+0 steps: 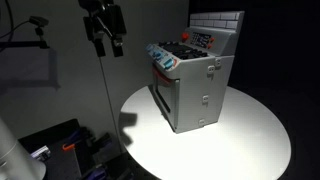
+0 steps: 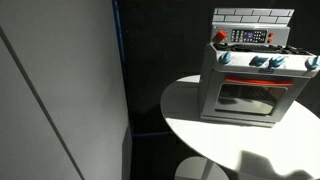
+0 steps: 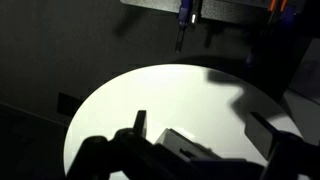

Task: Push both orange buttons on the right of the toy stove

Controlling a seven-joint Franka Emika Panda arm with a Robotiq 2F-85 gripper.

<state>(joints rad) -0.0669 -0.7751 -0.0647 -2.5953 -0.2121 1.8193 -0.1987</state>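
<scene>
Black gripper (image 1: pixel 108 46) hangs high, jaws spread wide, well apart from the grey boxy plastic toy stove (image 1: pixel 195 85). Tiny orange-red buttons (image 2: pixel 222 37) sit by its tiled back panel (image 2: pixel 252 15); best narrow the jaws, press in toward the back.

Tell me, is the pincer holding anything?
No. The pincer hangs open in the air, apart from the toy stove, and holds nothing.

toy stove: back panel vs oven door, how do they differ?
The back panel is white with a tile pattern; the oven door is grey with a dark window. The back panel stands at the top rear; the oven door sits low on the front. Both are upright parts of the toy stove.
</scene>
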